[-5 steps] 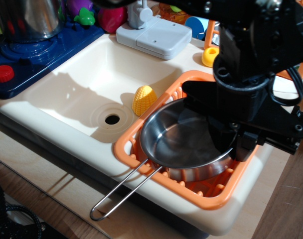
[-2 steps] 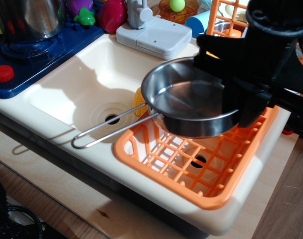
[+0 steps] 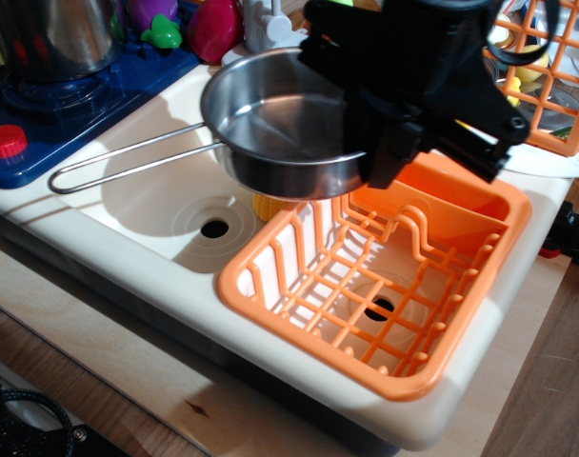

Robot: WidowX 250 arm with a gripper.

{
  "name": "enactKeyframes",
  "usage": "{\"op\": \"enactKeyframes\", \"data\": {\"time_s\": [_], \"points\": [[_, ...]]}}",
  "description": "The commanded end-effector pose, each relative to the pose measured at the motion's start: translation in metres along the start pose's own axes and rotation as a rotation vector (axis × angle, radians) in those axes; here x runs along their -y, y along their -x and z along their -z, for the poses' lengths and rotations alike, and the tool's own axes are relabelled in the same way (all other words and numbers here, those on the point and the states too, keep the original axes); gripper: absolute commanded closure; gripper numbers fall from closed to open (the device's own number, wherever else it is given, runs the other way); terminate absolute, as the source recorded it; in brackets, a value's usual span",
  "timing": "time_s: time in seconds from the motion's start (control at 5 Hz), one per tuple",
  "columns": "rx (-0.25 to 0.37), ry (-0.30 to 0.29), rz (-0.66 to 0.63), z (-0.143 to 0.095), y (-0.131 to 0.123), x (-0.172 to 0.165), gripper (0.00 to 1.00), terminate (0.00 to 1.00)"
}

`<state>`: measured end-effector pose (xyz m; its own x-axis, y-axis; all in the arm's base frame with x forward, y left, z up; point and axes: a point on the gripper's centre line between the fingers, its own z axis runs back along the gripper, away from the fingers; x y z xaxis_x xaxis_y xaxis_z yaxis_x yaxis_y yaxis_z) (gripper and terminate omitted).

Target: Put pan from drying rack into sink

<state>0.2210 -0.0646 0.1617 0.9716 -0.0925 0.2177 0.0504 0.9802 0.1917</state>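
**A:** Where is the pan right now?

**B:** In the air, carried by the hand, which is clamped on its right rim. It hangs above the sink, still partly over the left side of the drying rack, which sits empty beside the basin. The wire handle points left, out toward the blue stove.

**A:** So lowering is the step. What makes it go well?

**B:** I'd keep the pan level and centre it over the basin before descending. The long handle is the worry: it looks likely to land on the sink's left rim, so turning it along the basin should help.

**A:** Anything underneath?

**B:** A yellow toy corn peeks out just below the pan's near edge, beside the drain hole. Set the pan down away from it, then release only once the base rests flat.
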Motion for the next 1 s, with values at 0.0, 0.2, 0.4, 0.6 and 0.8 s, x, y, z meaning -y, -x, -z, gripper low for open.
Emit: {"op": "enactKeyframes", "data": {"time_s": [0.0,0.2,0.4,0.6,0.8], "points": [[0.101,-0.02,-0.012,0.019,0.012,-0.043,1.0,0.0],[0.106,0.006,-0.001,0.034,0.017,-0.058,1.0,0.0],[0.145,0.009,0.046,0.047,0.019,-0.072,0.0,0.0],[0.145,0.009,0.046,0.047,0.019,-0.072,0.0,0.0],[0.145,0.009,0.046,0.047,0.019,-0.072,0.0,1.0]]}}
